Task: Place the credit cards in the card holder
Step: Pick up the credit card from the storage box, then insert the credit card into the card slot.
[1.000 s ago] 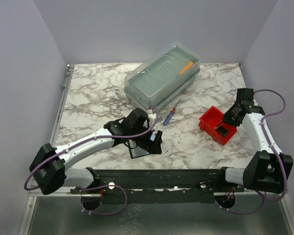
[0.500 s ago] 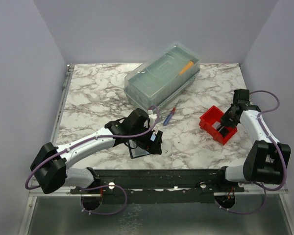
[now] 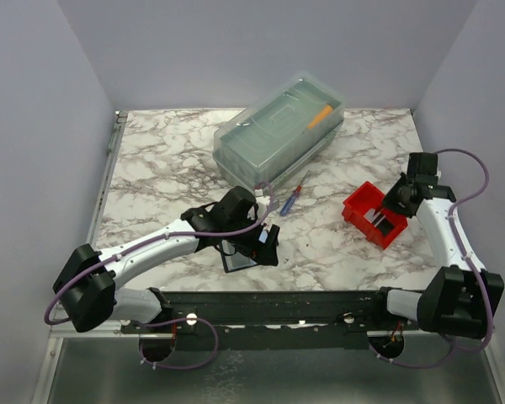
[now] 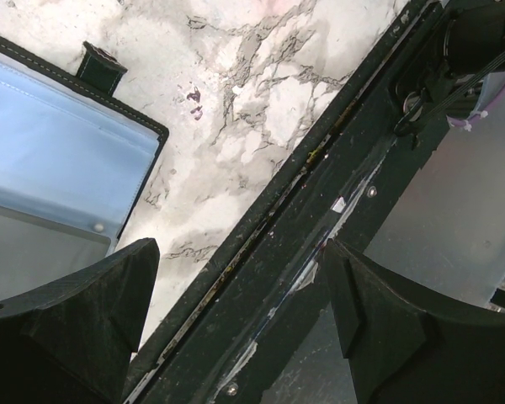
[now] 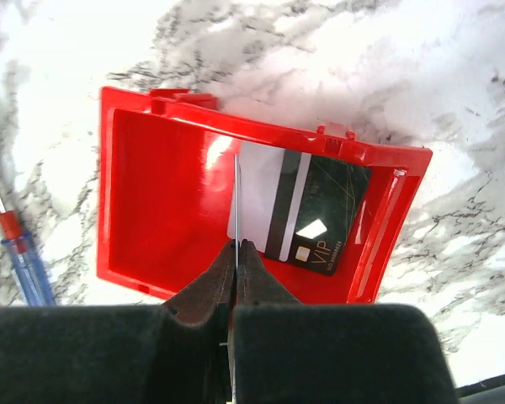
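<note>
Right hand [image 5: 236, 252] shifted, pinching card [image 5: 236, 202] edge-on over red bin [image 5: 160, 202]; left hand [image 4: 236, 295] still open.

Right arm's wrist tips down over the red bin [image 3: 359, 202], right gripper [image 5: 237, 246] pinched tight on a card [image 5: 236, 194] (seen edge-on). Well left of the bin, the left gripper [image 4: 238, 248] hangs low, jaws spread wide.

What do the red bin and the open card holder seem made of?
Red rectangular bin: moulded hard plastic, glossy, judging by its highlights and rim tabs. Black folding card holder: probably leather or imitation, matt, with pale edge stitching and a snap tab; its inner sleeves look like clear soft plastic.
</note>
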Robot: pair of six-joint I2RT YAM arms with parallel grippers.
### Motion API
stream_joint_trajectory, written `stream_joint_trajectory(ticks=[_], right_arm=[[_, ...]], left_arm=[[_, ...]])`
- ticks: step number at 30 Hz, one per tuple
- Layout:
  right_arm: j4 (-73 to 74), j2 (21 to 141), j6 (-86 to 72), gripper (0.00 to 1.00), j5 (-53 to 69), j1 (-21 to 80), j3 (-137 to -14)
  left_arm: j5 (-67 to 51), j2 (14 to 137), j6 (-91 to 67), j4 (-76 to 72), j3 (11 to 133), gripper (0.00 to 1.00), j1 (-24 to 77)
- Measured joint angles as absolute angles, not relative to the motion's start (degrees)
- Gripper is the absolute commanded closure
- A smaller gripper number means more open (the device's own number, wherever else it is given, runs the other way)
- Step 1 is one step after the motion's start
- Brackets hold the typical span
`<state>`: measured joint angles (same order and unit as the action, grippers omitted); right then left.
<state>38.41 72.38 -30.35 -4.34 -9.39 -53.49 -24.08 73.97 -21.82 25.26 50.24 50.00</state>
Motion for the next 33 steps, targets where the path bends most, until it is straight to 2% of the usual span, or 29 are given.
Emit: stream_joint_trajectory(ticks=[7,16,25,33], right_arm=[[36.97,66.22,-26.3,1.0,-2.13,-9.39,-53.49],[35.07,62.5,-20.36,1.0,3.99,-9.39,-53.49],[28.18,57.58,-17.91,1.0,18.24,-9.39,-53.49],[24.01,56.42,-19.18,1.0,37.08,-9.39,-53.49]], left_arm=[[-25.04,76.38,-22.83,24.95,50.54,0.14,49.74],[-26.87,80.51,-26.11,24.88,57.39,0.14,49.56],[-30.13,80.9,-29.54,24.75,66.3,0.14,46.24],[-38.74,82.5,-33.93,23.24,74.24,0.14,37.34]])
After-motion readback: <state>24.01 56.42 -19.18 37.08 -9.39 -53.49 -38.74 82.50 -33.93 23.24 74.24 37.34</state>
